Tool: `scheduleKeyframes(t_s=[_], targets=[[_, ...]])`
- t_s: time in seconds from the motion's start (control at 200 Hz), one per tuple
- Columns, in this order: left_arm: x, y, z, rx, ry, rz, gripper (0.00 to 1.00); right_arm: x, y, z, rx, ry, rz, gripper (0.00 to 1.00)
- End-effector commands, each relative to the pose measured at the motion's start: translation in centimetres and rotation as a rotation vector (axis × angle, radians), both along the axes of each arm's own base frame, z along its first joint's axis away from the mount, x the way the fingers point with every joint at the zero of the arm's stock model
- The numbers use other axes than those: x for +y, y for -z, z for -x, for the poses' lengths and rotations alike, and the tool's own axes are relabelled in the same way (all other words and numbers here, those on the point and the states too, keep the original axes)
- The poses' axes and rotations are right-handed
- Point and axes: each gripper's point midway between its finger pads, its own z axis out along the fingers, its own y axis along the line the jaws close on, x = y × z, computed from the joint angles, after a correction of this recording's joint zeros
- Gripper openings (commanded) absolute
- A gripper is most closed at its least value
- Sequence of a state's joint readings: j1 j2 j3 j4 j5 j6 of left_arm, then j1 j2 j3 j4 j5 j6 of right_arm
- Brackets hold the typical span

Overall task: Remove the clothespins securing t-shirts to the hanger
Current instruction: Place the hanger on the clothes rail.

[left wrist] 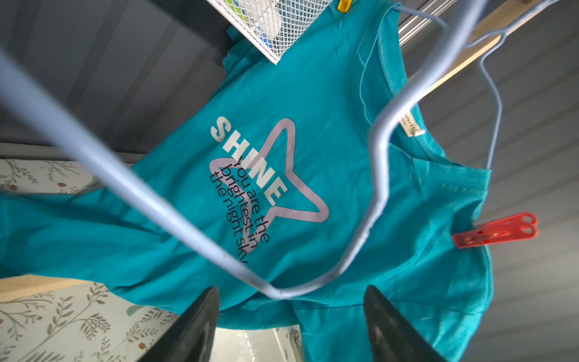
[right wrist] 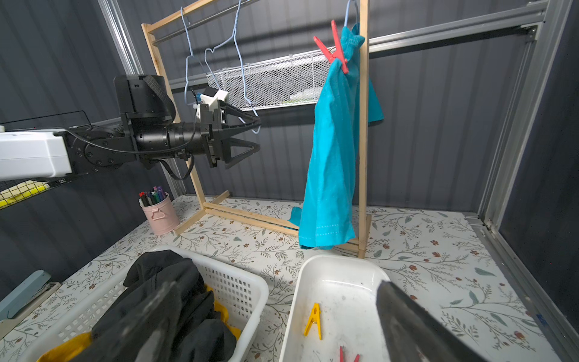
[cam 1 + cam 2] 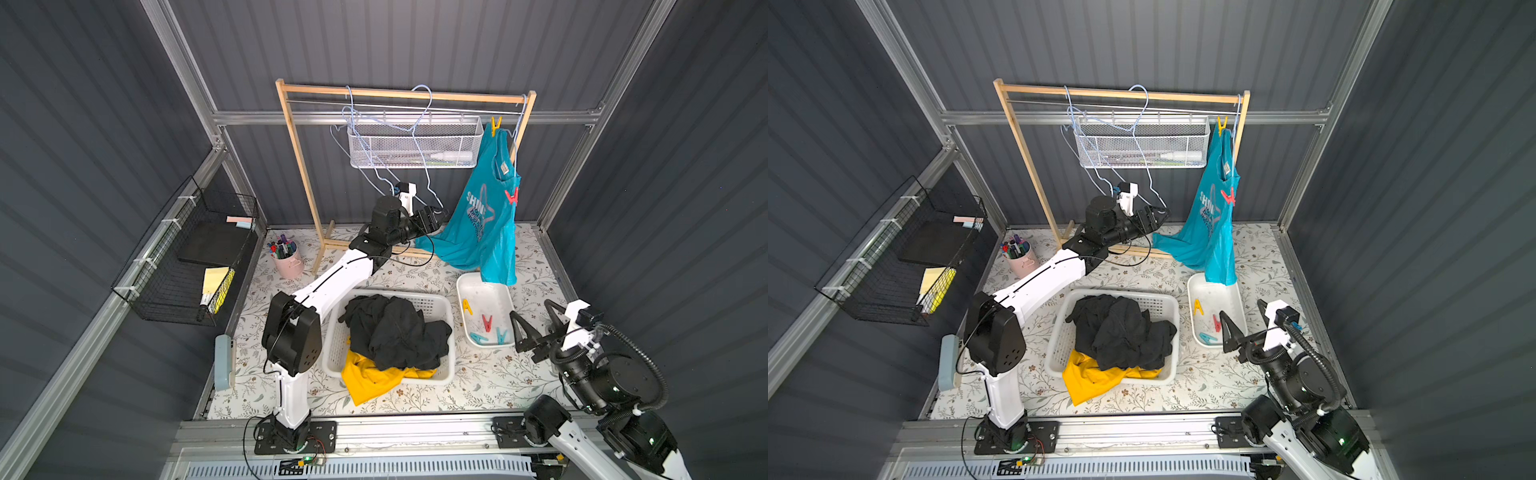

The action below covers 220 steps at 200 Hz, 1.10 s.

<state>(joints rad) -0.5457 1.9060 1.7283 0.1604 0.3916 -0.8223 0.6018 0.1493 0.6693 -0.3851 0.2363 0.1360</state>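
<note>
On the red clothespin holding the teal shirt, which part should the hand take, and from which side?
Take the red clothespin by its two splayed handle ends, squeezing them together. They stick up free of the teal shirt, its biting end on the cloth, so probably come from above.

We are looking at a table (image 3: 498, 374) that is wearing a pale cover printed with leafy sprigs and small flowers; it is filling the lower middle of both top views. A white slotted basket (image 3: 332, 345) is sitting at its centre, and a yellow t-shirt (image 3: 370, 380) is spilling over the basket's lower rim onto the cover. Just right of the basket a white tray (image 3: 486, 291) is resting, near it but apart. Toward the cover's upper left a pink bucket (image 3: 287, 266) of pens is standing upright beside the foot of a wooden rack (image 2: 363, 156), whose base is running along the cover's upper edge. At the left edge a flat blue-grey object (image 3: 223, 361) is lying.
</note>
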Motion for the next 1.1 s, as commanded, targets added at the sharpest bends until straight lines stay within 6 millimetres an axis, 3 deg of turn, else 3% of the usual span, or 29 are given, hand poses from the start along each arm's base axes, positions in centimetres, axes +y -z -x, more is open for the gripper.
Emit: scheduleKeyframes(t_s=[0.0, 0.045, 0.29, 0.485, 0.715, 0.845, 1.026, 1.041, 1.096], targets=[[1.1, -3.3, 1.2, -0.096, -0.004, 0.009, 0.88, -0.7, -0.8, 0.5, -0.024, 0.017, -0.001, 0.99], [1.1, -3.4, 1.4, -0.103, 0.004, 0.001, 0.99, -0.7, -0.7, 0.5, -0.024, 0.018, 0.001, 0.99], [1.6, -3.9, 2.4, -0.163, 0.016, -0.035, 1.00, -0.3, -0.9, 0.8, -0.030, -0.012, 0.018, 0.99], [2.0, -2.2, 3.2, -0.158, 0.026, -0.096, 1.00, 0.1, 0.3, 1.3, 0.012, -0.045, 0.056, 0.99], [2.2, 0.0, 5.7, -0.154, 0.084, -0.130, 1.00, -0.3, 1.8, 1.3, 0.045, -0.028, 0.065, 0.99], [2.6, 1.4, 7.7, -0.190, 0.073, -0.246, 1.00, 2.5, 2.2, 1.7, 0.058, -0.180, 0.075, 0.99], [4.3, 2.5, 10.7, -0.263, 0.046, -0.375, 1.00, 3.3, 3.5, -0.2, 0.251, -0.147, 0.062, 0.99], [4.6, 3.9, 11.0, -0.246, 0.053, -0.395, 1.00, 3.5, 3.5, -0.4, 0.261, -0.150, 0.066, 0.99], [5.2, 5.0, 11.9, -0.250, 0.066, -0.431, 1.00, 4.0, 3.4, -0.9, 0.288, -0.155, 0.074, 0.99]])
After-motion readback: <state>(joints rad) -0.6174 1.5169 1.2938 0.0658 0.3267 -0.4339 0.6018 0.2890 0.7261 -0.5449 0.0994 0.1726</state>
